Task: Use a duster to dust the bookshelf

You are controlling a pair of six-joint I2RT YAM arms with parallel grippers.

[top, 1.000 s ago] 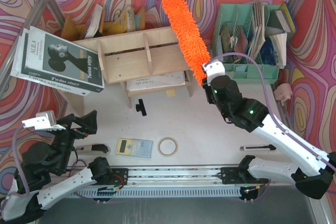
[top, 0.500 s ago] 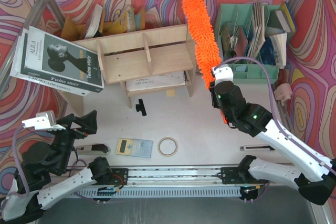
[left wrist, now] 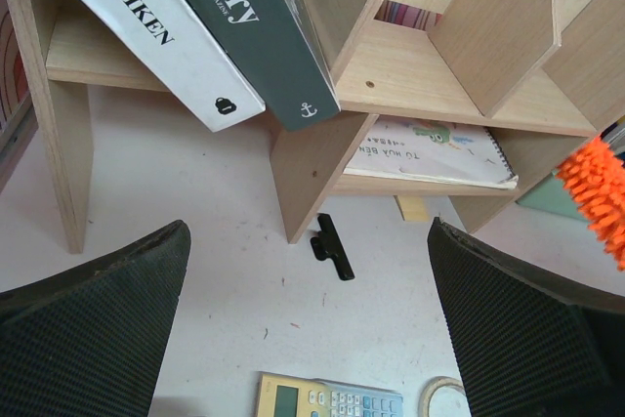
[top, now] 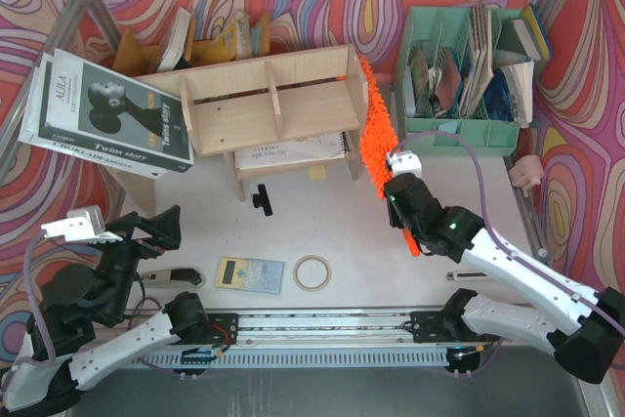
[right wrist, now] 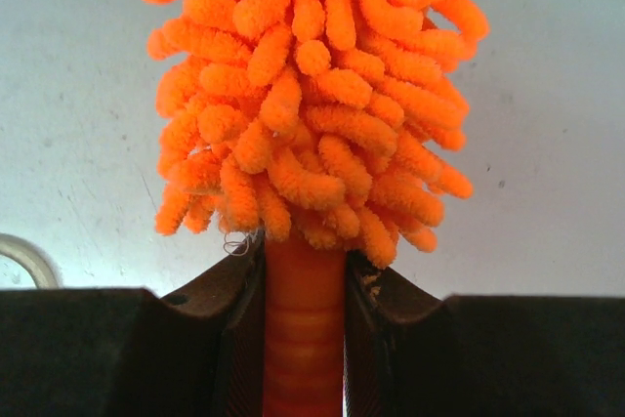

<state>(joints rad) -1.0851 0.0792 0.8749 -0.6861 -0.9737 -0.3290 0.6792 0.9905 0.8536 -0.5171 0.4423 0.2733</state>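
Observation:
The pale-wood bookshelf [top: 264, 109] stands at the back centre and also shows in the left wrist view [left wrist: 430, 95]. The orange fluffy duster [top: 376, 124] lies against the shelf's right side panel, its head running down that panel toward the table. My right gripper [top: 395, 178] is shut on the duster's smooth orange handle just below the fluffy head [right wrist: 312, 95]; the jaws clamp the handle [right wrist: 303, 329] from both sides. An orange tip shows at the right edge of the left wrist view [left wrist: 598, 197]. My left gripper [top: 161, 227] is open and empty at the near left.
Two books [top: 107, 114] lean on the shelf's left end, and a notebook [top: 288, 151] lies on its lower tier. A mint-green organiser [top: 469, 65] stands back right. A black clip [top: 262, 200], calculator [top: 249, 273], tape ring [top: 312, 272] and pen [top: 479, 275] lie on the table.
My right gripper has swung the duster right, off the shelf top, and lowered it alongside the shelf's right side panel. The left arm has not moved.

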